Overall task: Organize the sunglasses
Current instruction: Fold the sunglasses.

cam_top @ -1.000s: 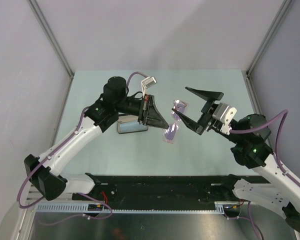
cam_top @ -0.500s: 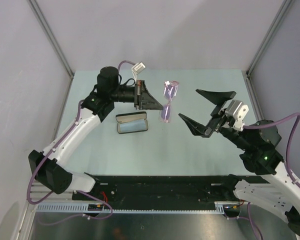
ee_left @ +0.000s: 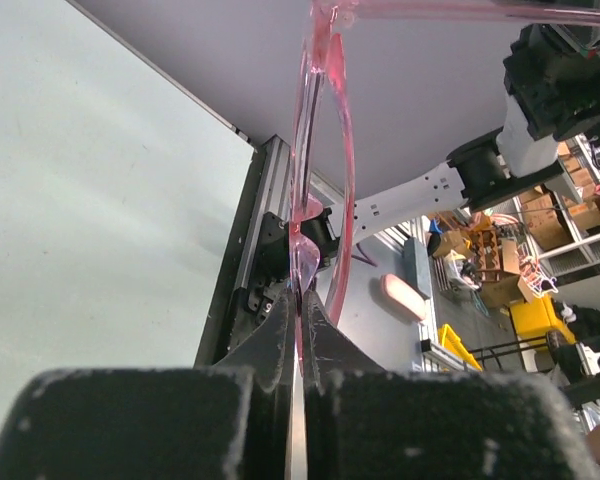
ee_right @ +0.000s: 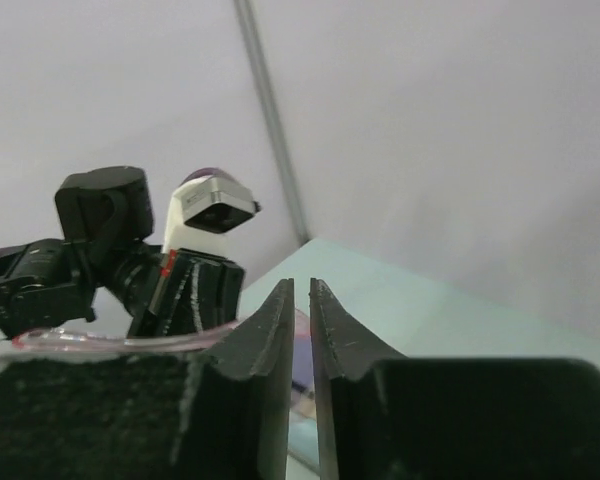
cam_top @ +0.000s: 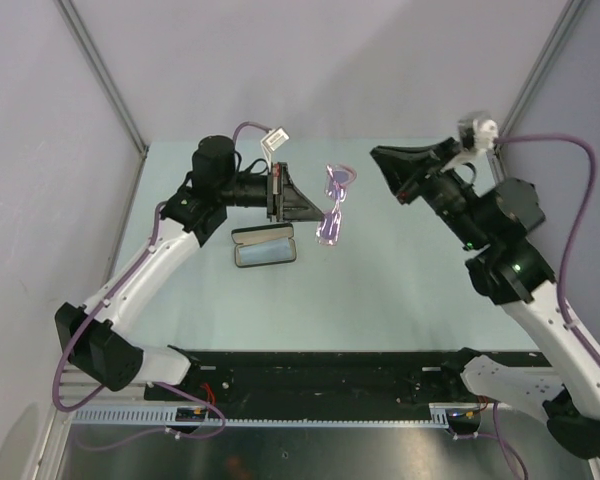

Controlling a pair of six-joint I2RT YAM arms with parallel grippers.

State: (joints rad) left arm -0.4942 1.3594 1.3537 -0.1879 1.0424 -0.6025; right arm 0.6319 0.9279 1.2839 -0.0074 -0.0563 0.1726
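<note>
The sunglasses point(cam_top: 335, 203), thin pink-purple frame with tinted lenses, hang in the air above the table's far middle. My left gripper point(cam_top: 322, 214) is shut on the lower end of their frame. In the left wrist view the pink rim point(ee_left: 325, 150) rises straight up out of the closed left gripper point(ee_left: 301, 300). My right gripper point(cam_top: 378, 155) is raised at the far right, pointing left toward the glasses and apart from them. Its jaws stand almost together with nothing between them point(ee_right: 300, 285). One slim pink arm point(ee_right: 110, 340) of the glasses passes behind its fingers.
A black oblong case point(cam_top: 265, 246) lies on the pale green table point(cam_top: 400, 290) below the left gripper. Grey walls enclose the table on three sides. The black mounting rail point(cam_top: 320, 375) runs along the near edge.
My right gripper, wide open before, has drawn its jaws together and swung up and toward the far right. The left gripper holds the sunglasses in nearly the same place as half a second ago.
</note>
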